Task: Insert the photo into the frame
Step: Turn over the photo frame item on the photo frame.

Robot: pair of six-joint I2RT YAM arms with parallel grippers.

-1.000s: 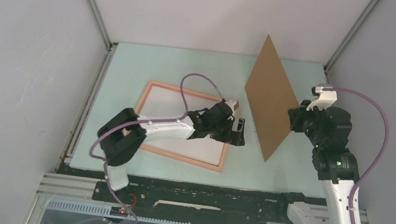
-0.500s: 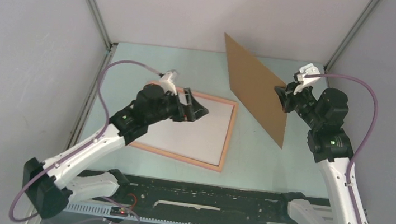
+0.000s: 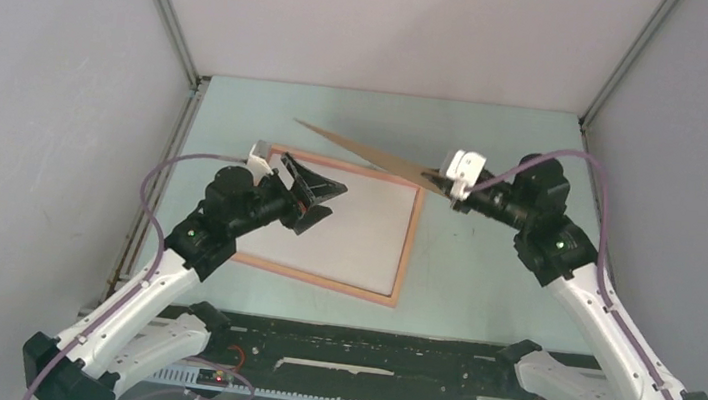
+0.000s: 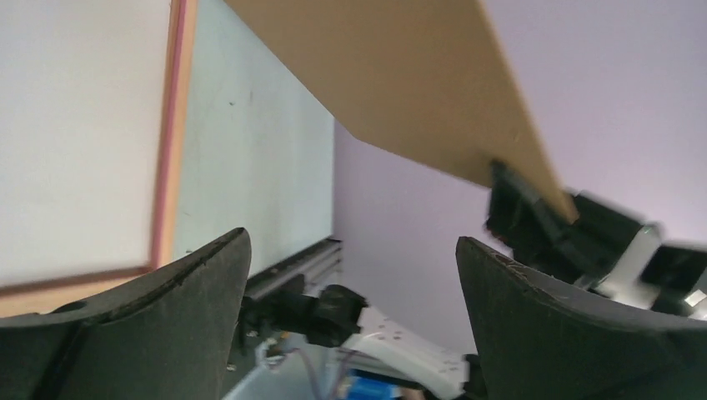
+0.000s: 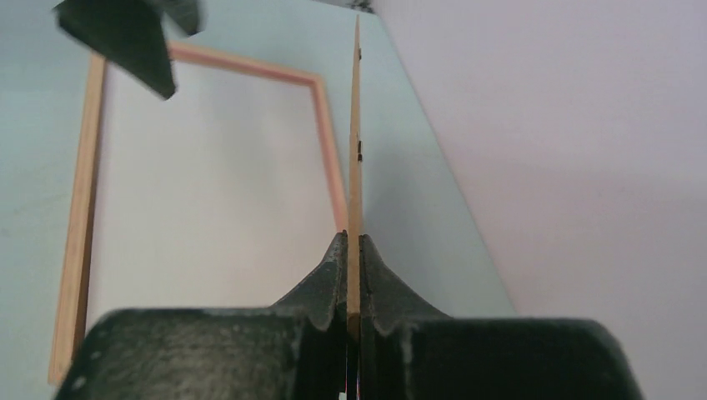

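Worktop: we see a pale mint-green flat surface that carries the frame.

Left tool: the black two-finger end of the left arm hangs over the left half of the frame. Its fingers are spread wide and nothing sits between them. In the left wrist view the gap between them is open onto the worktop and the board.

Frame: we see a thin-railed, salmon-pink rectangular wooden picture frame lying flat on the worktop, left of centre. Three rails are in sight from above; the left arm hides most of the left one.

Photo: a flat rectangular sheet lies inside the rails and fills the opening. Its upward face is plain white, and we cannot tell what is on its other side.

Backing board: a thin, plain brown rectangular board is held in the air over the far right corner of the frame. From above it is tilted nearly edge-on, and it is clear of the left tool.

Right tool: the black fingers are clenched on the board's right end. The right wrist view shows the board's edge pinched between them.
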